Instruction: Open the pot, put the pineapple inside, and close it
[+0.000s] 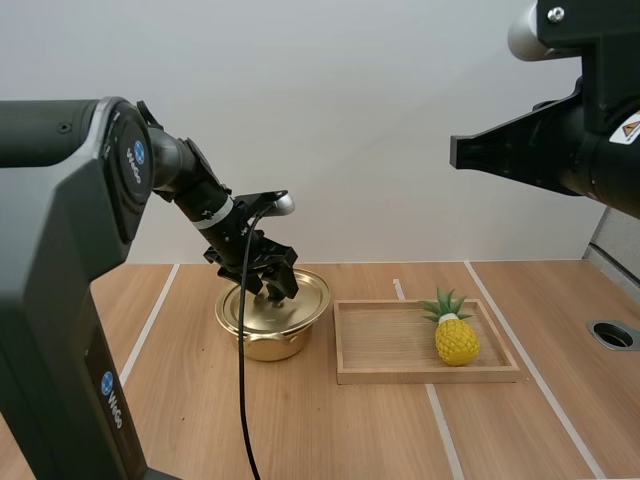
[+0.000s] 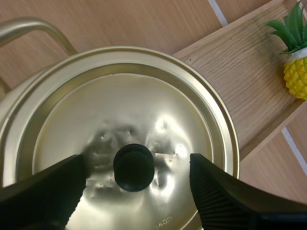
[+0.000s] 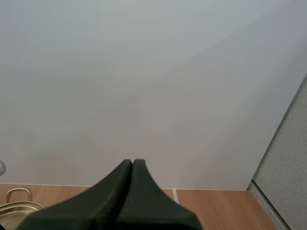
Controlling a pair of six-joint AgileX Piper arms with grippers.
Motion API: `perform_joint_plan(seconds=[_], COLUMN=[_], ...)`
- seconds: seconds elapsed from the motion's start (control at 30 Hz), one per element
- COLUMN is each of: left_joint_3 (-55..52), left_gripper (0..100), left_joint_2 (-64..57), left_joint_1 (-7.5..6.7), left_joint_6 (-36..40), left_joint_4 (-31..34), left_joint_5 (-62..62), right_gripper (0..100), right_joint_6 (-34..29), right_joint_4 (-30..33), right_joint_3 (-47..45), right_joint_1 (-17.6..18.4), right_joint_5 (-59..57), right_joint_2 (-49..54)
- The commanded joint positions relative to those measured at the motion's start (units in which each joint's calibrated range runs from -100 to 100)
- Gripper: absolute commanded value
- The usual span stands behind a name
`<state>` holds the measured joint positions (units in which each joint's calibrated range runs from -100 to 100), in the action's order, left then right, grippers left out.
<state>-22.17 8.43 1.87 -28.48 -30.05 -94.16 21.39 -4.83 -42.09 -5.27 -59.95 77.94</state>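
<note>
A gold pot (image 1: 272,318) stands on the table with its lid (image 2: 144,110) on. My left gripper (image 1: 276,287) hangs right over the lid, open, its two fingers (image 2: 225,196) on either side of the black knob (image 2: 133,167) without touching it. The yellow pineapple (image 1: 456,335) with green leaves lies at the right end of the wooden tray (image 1: 390,345), also seen as the pineapple (image 2: 297,72) beyond the pot. My right gripper (image 1: 462,150) is high in the air at the right, shut on nothing, its fingers (image 3: 132,165) together as one wedge.
The tray (image 2: 240,76) sits close against the pot's right side. The pot's handle (image 2: 33,26) sticks out on the far side. A round hole (image 1: 612,333) is set into the table at the far right. White tape lines cross the wooden tabletop.
</note>
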Motion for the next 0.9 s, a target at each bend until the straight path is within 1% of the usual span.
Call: perform_joint_plan(seconds=[0.0, 0.03, 0.07, 0.1, 0.13, 0.17, 0.2, 0.27, 0.3, 0.57, 0.77, 0.87], left_joint_3=[-0.2, -0.2, -0.2, -0.2, -0.2, -0.2, -0.2, -0.2, -0.2, -0.2, 2.7, 3.9], left_gripper=[100, 100, 97, 91, 81, 66, 49, 10, 0, 0, 0, 0], left_joint_2=[-0.2, -0.2, -0.2, -0.2, -0.2, -0.2, -0.2, -0.2, -0.2, -0.3, -1.1, -3.8], left_joint_1=[-0.23, -0.23, -0.23, -0.23, -0.23, -0.23, -0.23, -0.23, -0.23, -0.23, -0.15, 0.07], left_joint_6=[-0.3, -0.3, -0.3, -0.3, -0.3, -0.2, -0.1, -0.1, -0.1, -0.1, -0.1, -0.1], left_joint_4=[-0.6, -0.6, -0.6, -0.6, -0.6, -0.6, -0.6, -0.6, -0.6, -2.1, -2.8, -4.1], left_joint_5=[0.3, 0.3, 0.3, 0.4, 0.9, 0.9, 0.9, 0.9, 0.9, 1.1, 1.1, 4.3], right_gripper=[0, 0, 0, 0, 0, 0, 0, 0, 0, 0, 0, 0], right_joint_6=[-0.1, -0.1, -0.1, -0.1, -0.1, -0.1, -0.1, -0.1, -0.1, -0.1, -0.1, -0.1], right_joint_4=[0.5, 0.5, 0.5, 0.5, 0.4, 0.2, 0.0, 0.0, -0.2, -0.5, -0.5, -0.5], right_joint_3=[0.3, 0.3, 0.3, 0.3, 0.3, 0.3, 0.3, 0.3, 0.3, 0.3, 0.3, 0.3], right_joint_1=[-0.2, -0.2, -0.2, -0.2, -0.2, -0.2, -0.2, -0.2, -0.2, -0.2, -0.2, -0.2], right_joint_5=[0.5, 0.5, 0.4, -0.1, -0.7, -1.3, -1.5, -2.1, -2.1, -2.1, -2.1, -2.1], right_joint_2=[0.1, 0.1, 0.1, 0.1, 0.1, 0.1, 0.1, 0.1, 0.1, 0.1, 0.1, 0.1])
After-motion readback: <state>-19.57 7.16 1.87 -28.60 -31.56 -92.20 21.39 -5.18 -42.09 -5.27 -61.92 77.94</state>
